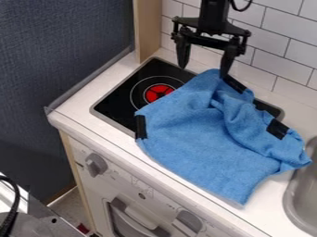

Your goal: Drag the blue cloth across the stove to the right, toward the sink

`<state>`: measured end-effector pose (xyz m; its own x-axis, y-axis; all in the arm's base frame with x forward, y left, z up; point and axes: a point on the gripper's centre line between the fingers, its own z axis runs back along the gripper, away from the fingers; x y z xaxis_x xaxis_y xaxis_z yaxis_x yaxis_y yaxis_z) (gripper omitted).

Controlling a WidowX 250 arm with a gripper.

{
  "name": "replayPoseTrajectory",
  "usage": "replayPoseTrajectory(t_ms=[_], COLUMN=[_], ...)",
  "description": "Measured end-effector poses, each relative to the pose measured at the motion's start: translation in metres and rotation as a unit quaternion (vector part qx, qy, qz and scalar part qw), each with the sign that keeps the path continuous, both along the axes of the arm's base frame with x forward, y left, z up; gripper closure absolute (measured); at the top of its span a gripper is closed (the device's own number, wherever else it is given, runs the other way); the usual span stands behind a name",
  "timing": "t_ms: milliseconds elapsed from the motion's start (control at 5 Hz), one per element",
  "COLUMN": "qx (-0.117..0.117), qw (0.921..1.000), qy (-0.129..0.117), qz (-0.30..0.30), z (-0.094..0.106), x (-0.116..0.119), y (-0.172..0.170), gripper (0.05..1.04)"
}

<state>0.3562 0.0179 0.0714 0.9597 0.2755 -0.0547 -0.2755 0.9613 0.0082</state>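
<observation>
One rumpled, fuzzy blue cloth [198, 143]

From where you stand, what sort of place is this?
It looks like a toy kitchen set up around a robot arm: a stovetop with a red burner mark, a sink at the counter's edge, and an oven door with knobs below.

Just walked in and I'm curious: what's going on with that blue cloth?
A robot gripper hangs open above the back of the cooktop, one finger right by the blue cloth's top edge; whether they touch is hard to tell. It holds nothing. The cloth lies rumpled over part of the cooktop and the counter, one end reaching the sink.
</observation>
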Motion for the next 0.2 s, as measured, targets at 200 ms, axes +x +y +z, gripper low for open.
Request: replayPoseTrajectory(t_ms=[200], qx=[-0.012], qw=[0.9999], qy=[-0.01], qz=[-0.002], z=[-0.0085], x=[0.0072], y=[0.0203], gripper=[0.083])
